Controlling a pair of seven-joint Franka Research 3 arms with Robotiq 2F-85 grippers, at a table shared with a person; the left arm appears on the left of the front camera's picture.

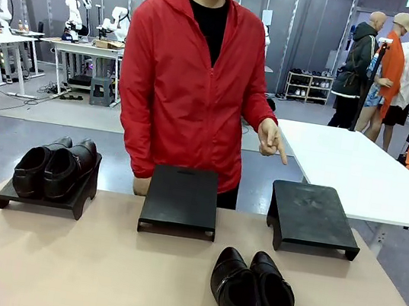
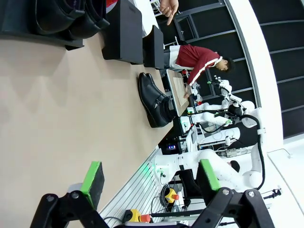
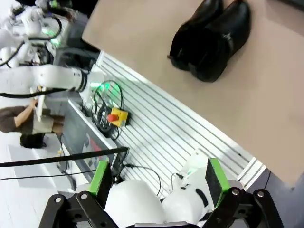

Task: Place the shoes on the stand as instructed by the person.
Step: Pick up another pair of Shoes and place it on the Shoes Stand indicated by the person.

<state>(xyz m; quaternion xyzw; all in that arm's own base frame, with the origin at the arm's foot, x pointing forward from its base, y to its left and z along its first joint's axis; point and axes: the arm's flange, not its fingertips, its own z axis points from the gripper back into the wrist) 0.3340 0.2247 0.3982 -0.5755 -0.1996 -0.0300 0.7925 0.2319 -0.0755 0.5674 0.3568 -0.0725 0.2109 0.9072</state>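
One pair of glossy black shoes (image 1: pixel 254 297) (image 2: pixel 154 99) lies loose on the tan table near its front edge, right of the middle. It also appears ahead of my left gripper and at the top of the right wrist view (image 3: pixel 211 40). A second pair (image 1: pixel 56 168) rests on the left stand (image 1: pixel 5 196). The middle stand (image 1: pixel 180 199) and the right stand (image 1: pixel 311 215) are bare. The person (image 1: pixel 188 81) in a red jacket stands behind the table, one hand (image 1: pixel 272 140) pointing down toward the right stand. My left gripper (image 2: pixel 151 176) is open above the table. My right gripper (image 3: pixel 158 178) hangs open off the table's front edge.
A white table (image 1: pixel 356 168) stands behind the right stand. Below the table's front edge are a ribbed metal base and a yellow emergency-stop box (image 3: pixel 116 116). Bare tan tabletop (image 1: pixel 80 265) stretches left of the loose shoes.
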